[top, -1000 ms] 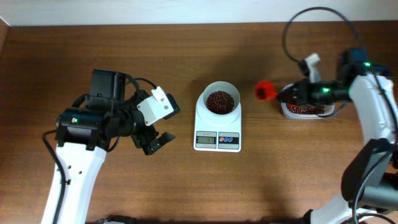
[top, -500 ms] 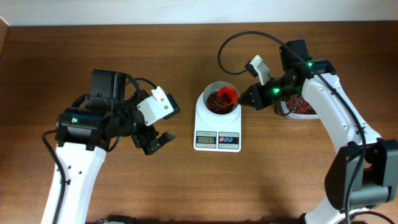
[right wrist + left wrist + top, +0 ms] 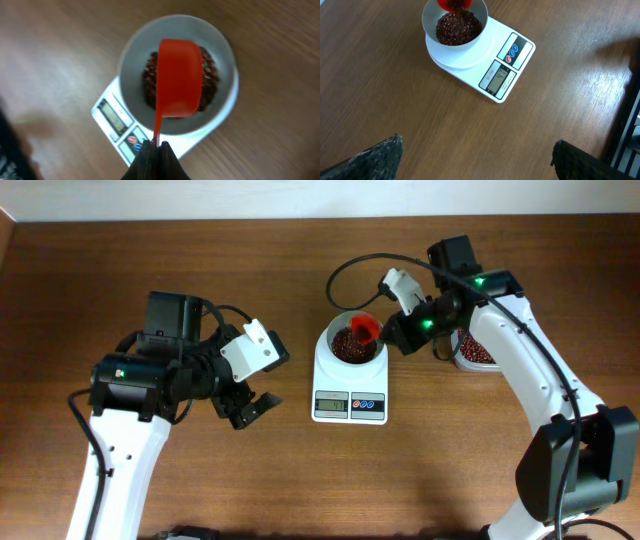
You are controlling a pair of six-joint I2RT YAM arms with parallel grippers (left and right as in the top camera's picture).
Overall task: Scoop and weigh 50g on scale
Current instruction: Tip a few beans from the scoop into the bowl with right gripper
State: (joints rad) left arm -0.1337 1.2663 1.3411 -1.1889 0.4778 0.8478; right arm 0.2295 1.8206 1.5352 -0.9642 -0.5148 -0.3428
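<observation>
While your right pincer (image 3: 156, 146) clamps the red scoop (image 3: 180, 75) by its handle over the white bowl (image 3: 132, 60) on the scale (image 3: 349, 406), your left pincer (image 3: 253, 410) hangs wide open nearby.

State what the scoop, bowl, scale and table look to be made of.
Scoop: likely plastic; glossy, even red, with a thin moulded handle.
Bowl: smooth plain white; could be plastic or ceramic, cannot tell.
Scale: probably moulded plastic; smooth white body with rounded corners.
Table: brown wood grain with a slight sheen; solid wood or laminate, unclear.
</observation>
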